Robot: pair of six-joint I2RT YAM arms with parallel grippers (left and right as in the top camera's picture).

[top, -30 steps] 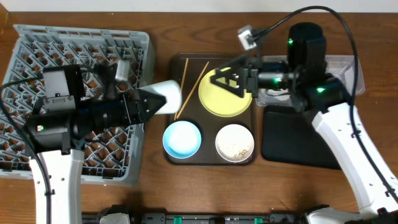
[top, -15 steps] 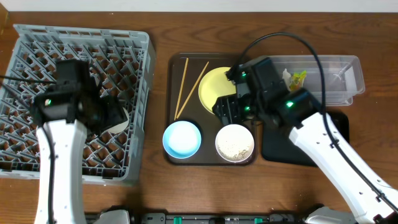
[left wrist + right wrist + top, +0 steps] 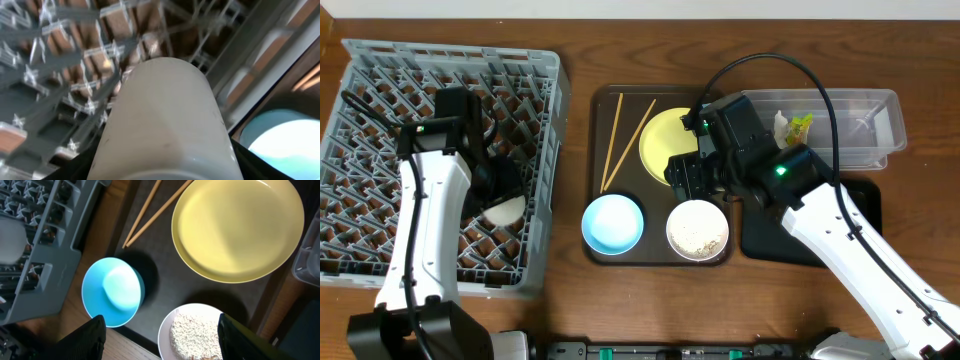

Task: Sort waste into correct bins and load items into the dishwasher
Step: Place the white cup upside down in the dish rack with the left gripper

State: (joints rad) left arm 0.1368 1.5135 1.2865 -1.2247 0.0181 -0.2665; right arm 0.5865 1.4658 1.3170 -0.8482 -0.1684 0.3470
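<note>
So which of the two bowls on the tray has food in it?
The white bowl: it holds a heap of pale rice, while the blue bowl beside it is empty.

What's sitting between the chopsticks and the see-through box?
The yellow plate, on the brown tray. The overhead view shows it between the chopsticks and the clear tub.
</note>
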